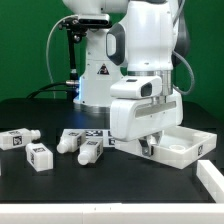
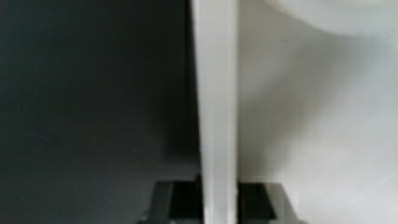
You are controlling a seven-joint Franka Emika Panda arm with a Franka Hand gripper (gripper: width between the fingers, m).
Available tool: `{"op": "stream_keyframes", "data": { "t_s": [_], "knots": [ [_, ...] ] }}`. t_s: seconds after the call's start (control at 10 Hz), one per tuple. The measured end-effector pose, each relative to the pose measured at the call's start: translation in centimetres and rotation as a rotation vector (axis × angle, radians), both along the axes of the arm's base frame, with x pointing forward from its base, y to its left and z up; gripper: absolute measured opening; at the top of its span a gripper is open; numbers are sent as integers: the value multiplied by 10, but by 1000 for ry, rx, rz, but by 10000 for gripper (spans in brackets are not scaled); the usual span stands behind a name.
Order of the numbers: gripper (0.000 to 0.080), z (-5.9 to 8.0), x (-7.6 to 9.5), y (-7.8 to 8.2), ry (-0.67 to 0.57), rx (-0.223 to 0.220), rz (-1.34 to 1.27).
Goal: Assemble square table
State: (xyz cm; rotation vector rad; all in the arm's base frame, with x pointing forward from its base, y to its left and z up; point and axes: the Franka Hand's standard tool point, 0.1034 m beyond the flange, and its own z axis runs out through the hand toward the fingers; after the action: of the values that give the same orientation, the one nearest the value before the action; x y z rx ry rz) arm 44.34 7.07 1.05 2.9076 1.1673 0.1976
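The white square panel (image 1: 186,146) with a raised rim lies at the exterior view's right. My gripper (image 1: 150,147) is down at its near-left edge. In the wrist view the panel's rim (image 2: 215,100) runs as a white strip straight between my two dark fingers (image 2: 178,203), which press it from both sides; the panel's inner face (image 2: 320,120) fills one side. My gripper (image 2: 217,205) is shut on that rim. Several short white tagged legs lie to the exterior view's left: one (image 1: 15,138), one (image 1: 40,154), one (image 1: 70,143), one (image 1: 91,152).
The marker board (image 1: 88,132) lies flat behind the legs. A white angled piece (image 1: 211,179) sits at the front right corner. The robot's base (image 1: 100,75) stands at the back. The tabletop (image 1: 120,185) is black.
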Motion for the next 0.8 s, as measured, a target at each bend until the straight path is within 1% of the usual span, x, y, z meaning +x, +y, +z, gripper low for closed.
{"op": "stream_keyframes", "data": {
  "t_s": [0.1,0.2,0.3,0.4,0.5,0.7,0.8],
  "knots": [
    [54,17,5,-6,2,-3,-62],
    [54,40,12,-15,4,-4,-131],
    [54,57,18,-22,20,11,-269],
    [54,68,25,-21,25,28,-394],
    [54,69,25,-12,27,37,-452],
    [54,66,23,-12,41,59,-578],
    [54,66,23,-12,43,61,-599]
  ]
}}
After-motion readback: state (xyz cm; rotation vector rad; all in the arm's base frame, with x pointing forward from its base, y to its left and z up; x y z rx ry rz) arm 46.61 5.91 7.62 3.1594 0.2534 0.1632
